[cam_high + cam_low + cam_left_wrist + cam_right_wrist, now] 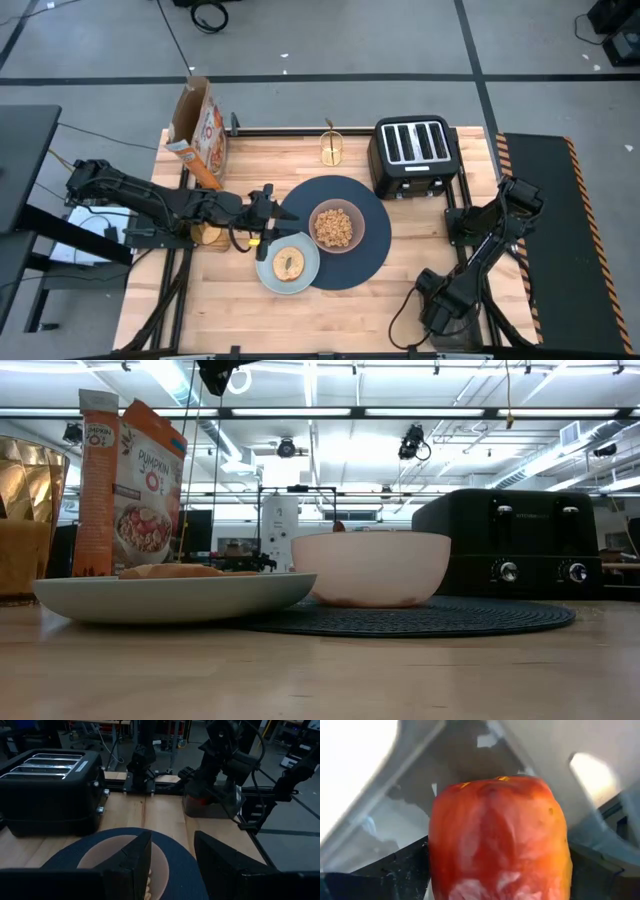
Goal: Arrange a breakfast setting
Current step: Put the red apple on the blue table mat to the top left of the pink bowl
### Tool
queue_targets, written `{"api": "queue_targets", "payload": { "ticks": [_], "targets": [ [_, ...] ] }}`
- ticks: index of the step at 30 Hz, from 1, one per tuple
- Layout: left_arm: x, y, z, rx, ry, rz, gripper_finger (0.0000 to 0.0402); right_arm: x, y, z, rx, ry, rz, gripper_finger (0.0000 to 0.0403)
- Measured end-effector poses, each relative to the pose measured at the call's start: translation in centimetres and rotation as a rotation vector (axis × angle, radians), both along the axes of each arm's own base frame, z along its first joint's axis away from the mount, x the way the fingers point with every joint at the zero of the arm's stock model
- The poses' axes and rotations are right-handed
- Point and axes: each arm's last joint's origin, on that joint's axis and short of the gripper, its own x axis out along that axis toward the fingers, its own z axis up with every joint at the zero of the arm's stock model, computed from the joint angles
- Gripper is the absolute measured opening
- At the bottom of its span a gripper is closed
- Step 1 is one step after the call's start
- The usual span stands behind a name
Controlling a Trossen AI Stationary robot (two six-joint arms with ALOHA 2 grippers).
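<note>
Breakfast things sit mid-table: the placemat [350, 262] lies in front of the toaster [412, 156], with the bowl [335, 227] of cereal on it and the plate [270, 275] overlapping its left edge, bread [289, 264] on the plate. The left gripper [285, 227] reaches in from the left and hangs just above the plate's far rim, beside the bowl; its fingers [135, 857] stand apart with nothing between them, the placemat and bowl showing through the gap. The cup [333, 148] stands at the table's far edge with the spoon [328, 128] upright in it, near the cereal box [200, 130]. The right arm is folded back at the table's right front corner; its wrist view is filled by the apple [497, 837], pressed close between the dark fingers, so that gripper has hold of it.
</note>
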Motion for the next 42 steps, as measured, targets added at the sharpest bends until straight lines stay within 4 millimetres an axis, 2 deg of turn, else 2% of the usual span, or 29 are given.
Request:
{"api": "queue_targets", "payload": {
  "ticks": [4, 7, 10, 14, 17, 20, 24, 27, 32, 38, 42],
  "targets": [
    [0.0, 0.0, 0.0, 0.021, -0.003, -0.007, 0.0158, -0.1, 0.1, 0.1, 0.017, 0.01, 0.04, 0.0352],
    [0.0, -0.1, 0.1, 0.016, -0.006, -0.021, 0.0173, 0.2, 0.4, 1.2, 0.042, 0.035, 0.095, 0.0345],
    [0.0, -0.2, 0.0, 0.002, -0.003, -0.061, 0.0201, 0.9, 0.8, 3.8, 0.047, 0.064, 0.175, 0.0344],
    [0.8, -0.9, -1.1, 0.062, 0.041, -0.091, 0.0251, 2.5, 0.6, 8.7, -0.005, 0.015, 0.281, 0.0345],
    [2.2, -1.8, -2.2, 0.181, 0.022, -0.134, 0.0283, 4.4, -0.1, 11.9, -0.043, -0.1, 0.342, 0.0345],
    [3.8, -3.3, -3.5, 0.391, -0.044, -0.207, 0.0293, 7.1, -1.4, 13.6, 0.025, -0.203, 0.361, 0.0345],
    [5.8, -5.3, -5.5, 0.687, -0.16, -0.283, 0.0295, 10.8, -3.9, 14.8, 0.125, -0.375, 0.387, 0.0345],
    [6.7, -6.2, -6.5, 0.793, -0.21, -0.265, 0.0296, 13.0, -6.0, 15.8, 0.168, -0.507, 0.41, 0.0345],
    [8.4, -6.5, -5.4, 0.835, -0.174, -0.144, 0.0303, 15.9, -9.2, 16.9, 0.243, -0.702, 0.44, 0.0345],
    [10.0, -6.5, -4.1, 0.888, -0.047, -0.132, 0.0319, 17.2, -12.1, 17.1, 0.281, -0.744, 0.451, 0.0345],
    [10.1, -6.3, -3.9, 0.902, -0.055, -0.145, 0.0319, 17.5, -12.9, 17.1, 0.292, -0.754, 0.473, 0.0345]
  ]
}}
